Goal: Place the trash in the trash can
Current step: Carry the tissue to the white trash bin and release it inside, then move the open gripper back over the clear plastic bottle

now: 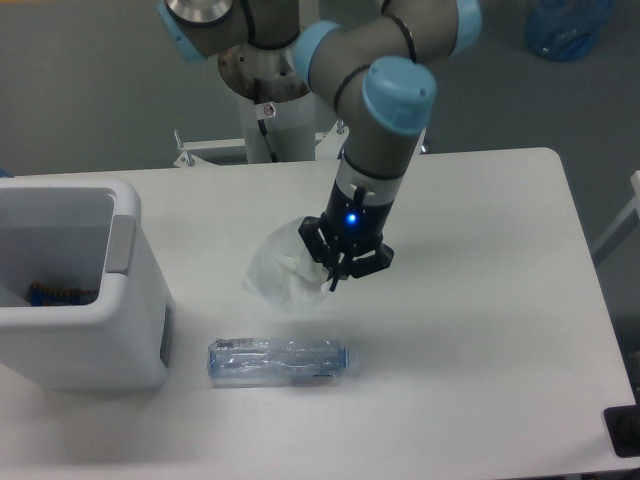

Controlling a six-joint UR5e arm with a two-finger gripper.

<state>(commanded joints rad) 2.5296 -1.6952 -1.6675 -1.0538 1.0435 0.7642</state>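
My gripper (332, 275) is shut on a crumpled whitish translucent plastic wrapper (280, 268), which hangs from its fingers above the middle of the table. A crushed clear plastic bottle (277, 360) with a bluish neck ring lies on its side on the table, below and left of the gripper. The trash can (70, 290), a large white boxy bin with a grey handle panel, stands at the table's left edge, well left of the gripper.
Something small and dark blue lies inside the trash can (55, 294). The arm's base pedestal (270, 70) rises behind the white table (480, 300). A blue object (568, 28) sits on the floor at the top right.
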